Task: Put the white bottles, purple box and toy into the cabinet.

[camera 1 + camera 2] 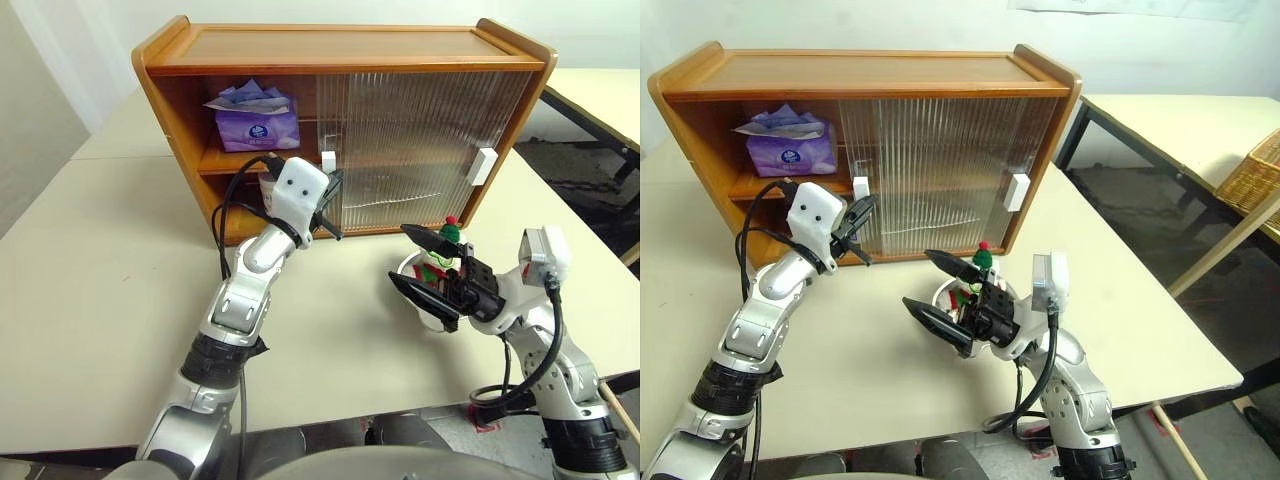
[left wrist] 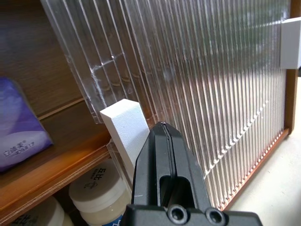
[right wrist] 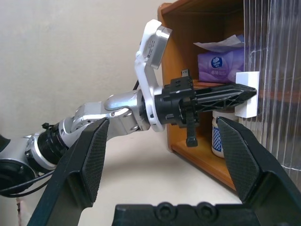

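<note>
We see an orange-brown cabinet (image 1: pixel 340 45) with ribbed translucent doors (image 1: pixel 420 145) and white handles (image 1: pixel 481 165), a lavender box (image 1: pixel 257 128) at upper left, white bottles (image 2: pixel 101 193), and a red-and-green toy (image 1: pixel 447 245) at centre right.

right gripper (image 3: pixel 164 155): two black fingers spread wide, nothing between them | left gripper (image 3: pixel 221 100): closed, level, tip against white handle (image 3: pixel 248 94) at the sliding door's (image 3: pixel 275 70) edge | cabinet (image 3: pixel 188 56): purple box (image 3: pixel 220 67) on upper shelf; white bottle (image 3: pixel 218 136) on lower shelf, near the open front edge
</note>
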Robot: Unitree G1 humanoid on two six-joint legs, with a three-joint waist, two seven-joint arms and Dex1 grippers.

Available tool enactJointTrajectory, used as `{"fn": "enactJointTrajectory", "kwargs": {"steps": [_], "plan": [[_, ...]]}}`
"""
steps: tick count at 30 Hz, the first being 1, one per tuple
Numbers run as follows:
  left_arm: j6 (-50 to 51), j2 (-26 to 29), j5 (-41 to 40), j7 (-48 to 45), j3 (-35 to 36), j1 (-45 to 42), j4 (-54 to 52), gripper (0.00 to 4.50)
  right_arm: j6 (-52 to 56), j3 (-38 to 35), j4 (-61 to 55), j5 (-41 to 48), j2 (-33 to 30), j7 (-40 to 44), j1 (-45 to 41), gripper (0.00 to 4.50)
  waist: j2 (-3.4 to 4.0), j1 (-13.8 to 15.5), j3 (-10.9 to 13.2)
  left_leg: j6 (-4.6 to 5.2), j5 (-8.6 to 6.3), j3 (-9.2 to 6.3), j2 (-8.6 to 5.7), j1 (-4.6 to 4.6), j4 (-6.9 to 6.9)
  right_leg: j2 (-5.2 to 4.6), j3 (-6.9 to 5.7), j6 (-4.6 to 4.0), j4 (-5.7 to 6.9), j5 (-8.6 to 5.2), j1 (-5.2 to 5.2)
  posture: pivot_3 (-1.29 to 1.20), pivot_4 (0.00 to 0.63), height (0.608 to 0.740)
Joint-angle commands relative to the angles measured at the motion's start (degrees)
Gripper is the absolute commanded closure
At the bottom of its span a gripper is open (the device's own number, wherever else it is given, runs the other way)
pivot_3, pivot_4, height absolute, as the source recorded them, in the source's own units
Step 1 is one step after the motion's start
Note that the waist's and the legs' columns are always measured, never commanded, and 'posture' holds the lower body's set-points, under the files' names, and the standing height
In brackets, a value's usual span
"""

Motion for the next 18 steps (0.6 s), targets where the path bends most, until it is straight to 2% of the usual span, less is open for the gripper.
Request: {"fn": "enactJointTrajectory", "kwargs": {"steps": [1,10,18], "plan": [[2.3,0.6,1.1,3.0,3.9,1.4,-0.9,4.47,0.1,-0.2,-2.3,0.3,-0.7,-0.1,1.5,0.00,0.00,-0.1,0.0,0.00,0.01,0.00,0.00,0.00,0.00,0.00,0.00,0.02,0.00,0.00,0.00,-0.10,0.000,0.740],[4.6,1.7,1.3,4.6,6.2,3.6,-3.1,4.47,2.5,0.2,-8.7,1.6,-1.6,-3.1,3.5,0.00,-0.07,-0.2,0.1,-0.04,0.04,0.04,-0.01,0.08,0.00,0.02,-0.01,0.12,0.00,0.13,-0.06,-0.09,0.000,0.740],[5.5,3.8,1.3,6.0,9.9,4.9,-3.2,4.47,6.6,-0.1,-12.7,3.9,-2.7,-7.0,1.6,0.00,-0.04,-0.3,0.1,-0.04,0.04,0.04,0.00,0.10,0.00,0.02,-0.03,-0.01,0.05,0.22,-0.19,-0.08,0.000,0.740]]}}
